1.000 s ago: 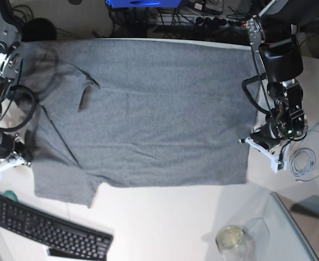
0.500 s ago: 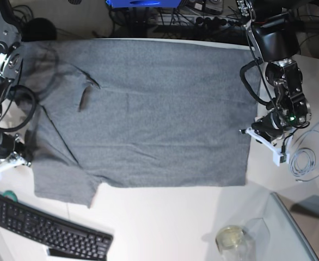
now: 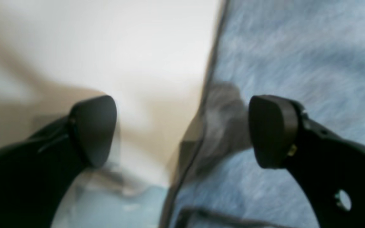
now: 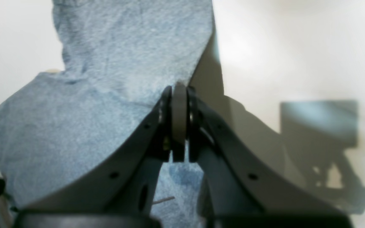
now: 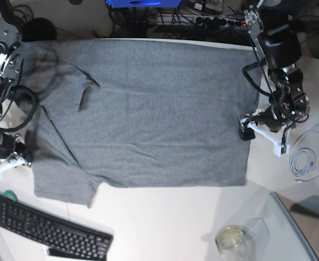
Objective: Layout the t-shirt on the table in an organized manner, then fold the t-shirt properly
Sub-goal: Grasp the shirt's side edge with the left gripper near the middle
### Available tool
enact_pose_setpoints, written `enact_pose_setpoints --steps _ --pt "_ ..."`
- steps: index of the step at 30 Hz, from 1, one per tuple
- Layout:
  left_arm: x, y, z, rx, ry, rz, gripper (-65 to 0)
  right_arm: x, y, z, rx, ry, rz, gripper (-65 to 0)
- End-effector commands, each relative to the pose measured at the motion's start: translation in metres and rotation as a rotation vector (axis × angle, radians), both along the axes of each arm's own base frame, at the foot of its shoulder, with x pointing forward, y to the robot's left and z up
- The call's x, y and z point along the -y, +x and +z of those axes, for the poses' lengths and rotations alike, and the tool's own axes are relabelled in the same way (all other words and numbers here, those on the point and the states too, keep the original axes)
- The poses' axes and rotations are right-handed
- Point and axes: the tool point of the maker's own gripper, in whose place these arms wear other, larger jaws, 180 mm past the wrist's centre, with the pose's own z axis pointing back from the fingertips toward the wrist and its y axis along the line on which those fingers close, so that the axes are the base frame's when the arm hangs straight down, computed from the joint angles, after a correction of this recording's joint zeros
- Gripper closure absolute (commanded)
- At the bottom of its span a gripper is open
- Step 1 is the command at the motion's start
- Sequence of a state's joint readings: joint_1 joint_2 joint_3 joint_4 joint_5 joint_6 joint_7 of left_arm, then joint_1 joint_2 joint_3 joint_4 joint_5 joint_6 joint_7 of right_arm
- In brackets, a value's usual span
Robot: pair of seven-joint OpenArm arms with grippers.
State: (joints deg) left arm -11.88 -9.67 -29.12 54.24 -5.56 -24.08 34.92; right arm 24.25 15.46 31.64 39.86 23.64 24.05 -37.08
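One table (image 5: 165, 217), white, carries one grey t-shirt (image 5: 148, 114) spread flat over most of its upper half in the base view, its hem edge toward that view's right and its neck and sleeves toward the left; one sleeve (image 5: 61, 187) juts out at the lower left and a small crease sits near the collar area. Two arms work at opposite ends of the cloth. The left gripper (image 3: 182, 131) hangs over the hem edge with its two dark fingers (image 3: 272, 129) spread wide apart, one above bare table and one above the fabric, nothing between them; a dark shadow lies across the cloth edge between the two. The right gripper (image 4: 178, 122) is closed, its tips pressed together on a thin fold at the t-shirt's edge by the sleeve. One black keyboard (image 5: 45, 228) lies at the lower left corner, apart from the shirt. One coiled white cable (image 5: 304, 160) sits just beside the left arm, and one glass jar (image 5: 230, 239) stands near the bottom edge
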Motion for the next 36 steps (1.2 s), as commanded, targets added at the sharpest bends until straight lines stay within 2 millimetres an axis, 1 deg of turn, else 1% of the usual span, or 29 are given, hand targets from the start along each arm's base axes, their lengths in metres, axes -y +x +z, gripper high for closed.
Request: enact_pose_setpoints --steps 1,3,6,8,11,13,17,20,24,28,31,33,35,36 --pt "0.014 -0.001 -0.007 -0.03 -0.044 -0.024 -63.7 0.013 0.018 0.023 0.072 -0.021 -0.013 0.0" --pt "0.018 -0.001 -0.011 -0.044 -0.059 -0.029 -63.7 0.013 0.018 0.023 0.072 -0.021 -0.013 0.0" --pt "0.027 0.008 -0.008 -0.029 -0.069 -0.042 -63.7 0.013 0.018 0.023 0.072 -0.021 -0.013 0.0" --pt "0.034 0.01 -0.008 -0.025 -0.082 -0.045 -63.7 0.014 0.019 0.024 0.074 -0.021 -0.014 0.0" --pt "0.037 0.019 -0.003 -0.014 -0.087 -0.048 -63.0 0.014 0.019 0.024 0.074 -0.021 -0.014 0.0" --pt "0.039 0.019 -0.005 -0.021 -0.095 -0.049 -57.6 0.014 0.019 0.024 0.074 -0.021 -0.014 0.0" --pt "0.044 0.012 -0.016 -0.053 -0.119 -0.046 -40.8 0.014 0.019 0.024 0.074 -0.021 -0.014 0.0" --pt "0.044 0.011 -0.016 -0.053 -0.12 -0.045 -29.8 0.014 0.019 0.024 0.074 -0.021 -0.014 0.0" --pt "0.04 0.011 -0.015 -0.05 -0.117 -0.037 -17.1 0.013 0.019 0.023 0.074 -0.02 -0.013 0.0" --pt "0.039 0.013 -0.014 -0.044 -0.115 -0.036 0.0 0.013 0.019 0.023 0.074 -0.02 -0.013 0.0" --pt "0.037 0.015 -0.011 -0.035 -0.11 -0.034 0.0 0.013 0.019 0.023 0.074 -0.02 -0.013 0.0" --pt "0.034 0.024 0.0 -0.006 -0.093 -0.039 0.0 0.013 0.019 0.023 0.074 -0.02 -0.013 0.0" --pt "0.031 0.034 0.016 0.039 -0.063 -0.049 0.0 0.013 0.019 0.023 0.074 -0.02 -0.013 0.0" --pt "0.028 0.033 0.021 0.042 -0.047 -0.053 0.0 0.013 0.019 0.023 0.074 -0.02 -0.013 0.0"
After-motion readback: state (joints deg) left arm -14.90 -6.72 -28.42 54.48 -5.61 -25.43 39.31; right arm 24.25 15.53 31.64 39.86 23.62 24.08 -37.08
